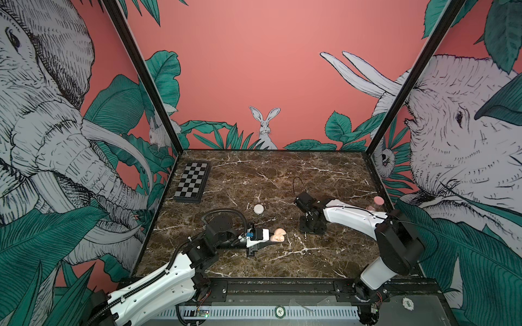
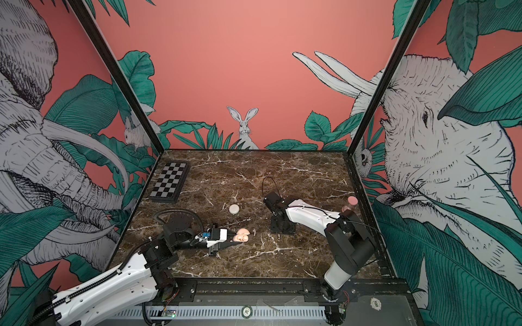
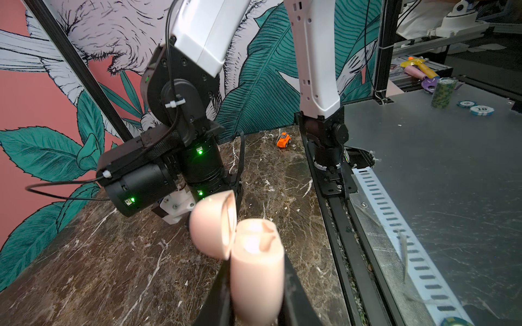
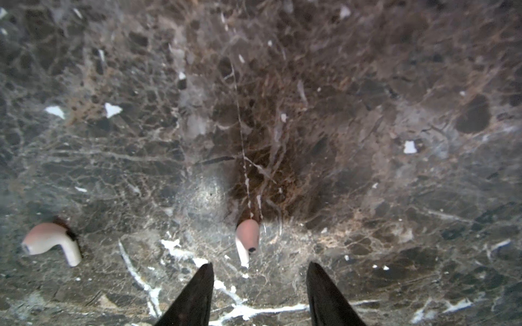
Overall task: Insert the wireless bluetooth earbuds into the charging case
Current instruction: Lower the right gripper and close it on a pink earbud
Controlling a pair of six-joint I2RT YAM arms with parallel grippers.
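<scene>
**Desk:** What's on your screen, biggest first?

**Me:** I've got the marble table, with a chessboard at its far left corner. My left gripper is raised near the middle, clamped on the pink charging case. The case's lid is swung open and two sockets show inside.

**Desk:** And the right side?

**Me:** My right gripper points down at the marble, right of the case. Its jaws stand partly apart with nothing between them.

**Desk:** Anything smaller?

**Me:** A white round puck sits beyond the case, well apart from it.

**Desk:** Any writing?

**Me:** One poker chip on the grey deck past the front rail reads "10". I can't read the other chips.

**Desk:** The earbuds?

**Me:** The earbuds both lie on the marble, outside the case. One is just ahead of my right fingertips, untouched. The second earbud lies well off to the side.
</scene>
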